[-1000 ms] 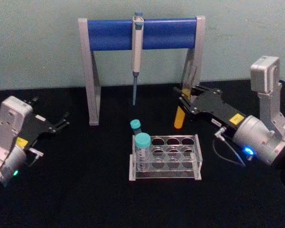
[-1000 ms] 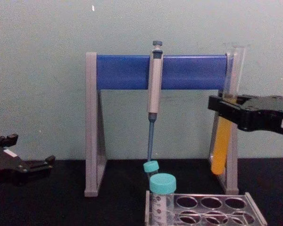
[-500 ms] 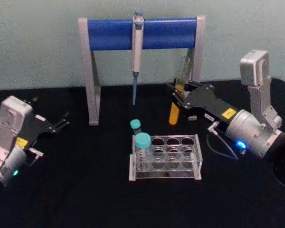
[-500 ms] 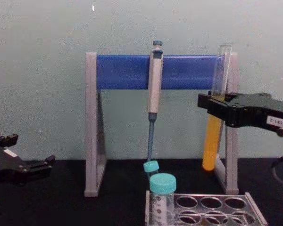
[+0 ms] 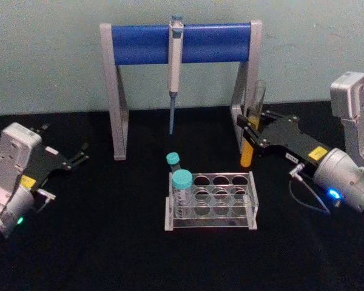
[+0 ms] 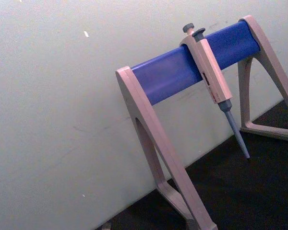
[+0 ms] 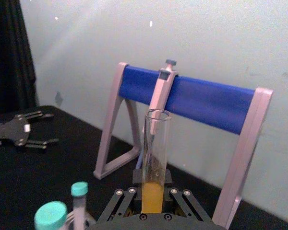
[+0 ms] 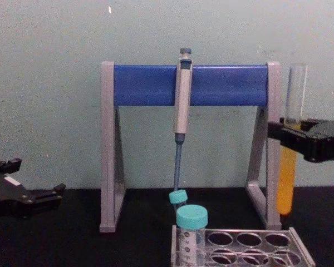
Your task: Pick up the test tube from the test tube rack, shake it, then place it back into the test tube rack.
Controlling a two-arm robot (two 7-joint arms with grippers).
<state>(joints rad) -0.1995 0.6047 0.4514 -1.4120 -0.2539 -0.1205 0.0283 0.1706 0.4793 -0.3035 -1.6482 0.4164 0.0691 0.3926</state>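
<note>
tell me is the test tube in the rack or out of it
Out. The right gripper holds the test tube upright, off beyond the test tube rack's back right corner.

my right end effector (image 5: 250, 130) grips the test tube (image 5: 247, 155) upright in the air, orange-yellow liquid in its lower part. the clear test tube rack (image 5: 210, 225) sits near it, apart.

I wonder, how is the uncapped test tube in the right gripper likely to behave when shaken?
The test tube looks like thin, smooth glass, so probably fragile and slippery in the right gripper. It is open-topped with orange liquid halfway up, so hard shaking could spill it. The left gripper sits parked, open.
</note>
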